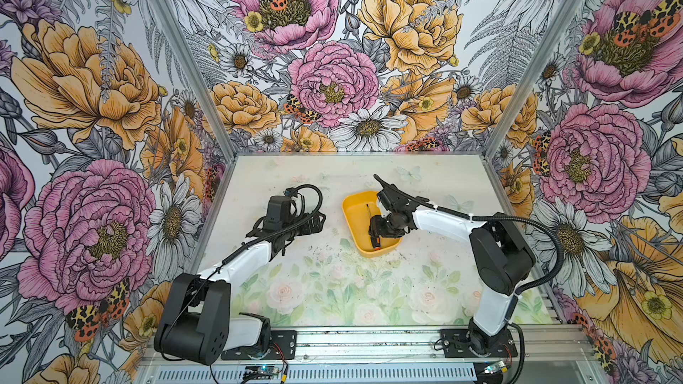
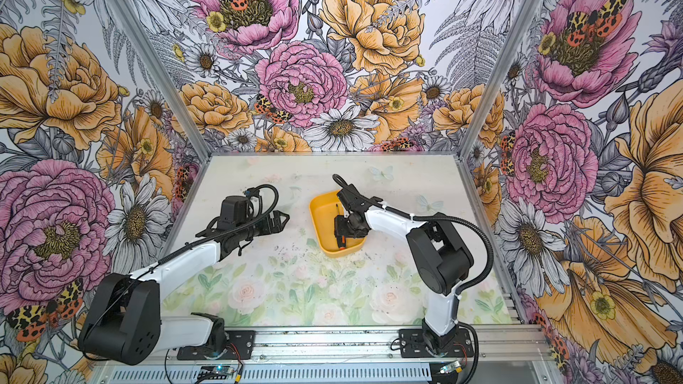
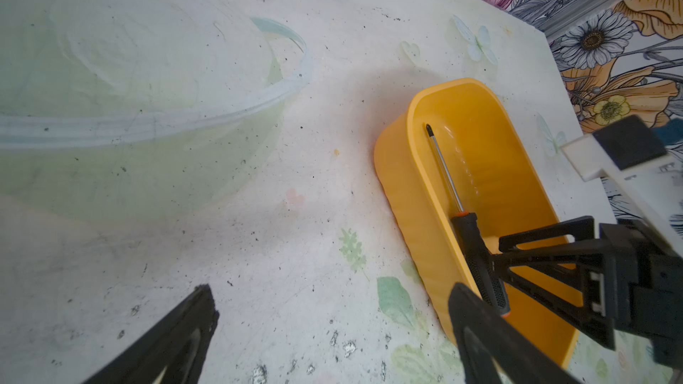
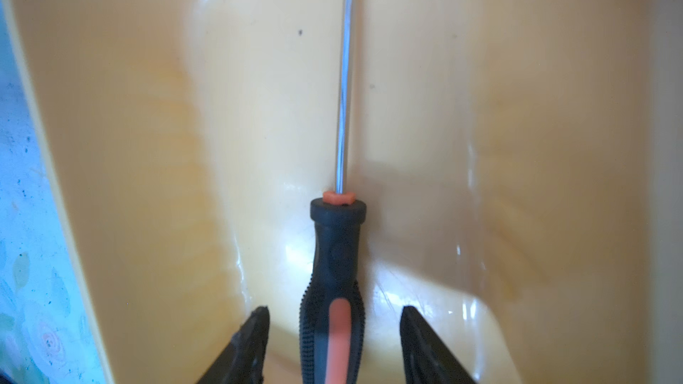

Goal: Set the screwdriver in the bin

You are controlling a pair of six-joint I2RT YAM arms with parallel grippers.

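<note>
One screwdriver (image 4: 338, 216) between the right tool's (image 4: 334, 312) spread jaws

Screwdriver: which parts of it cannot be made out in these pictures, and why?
- Both top views: the right hand covers the middle of the screwdriver.
- Right wrist view: its tip and handle end are cut off by the picture's edges.
- Left wrist view: the right hand crosses the handle.
</note>
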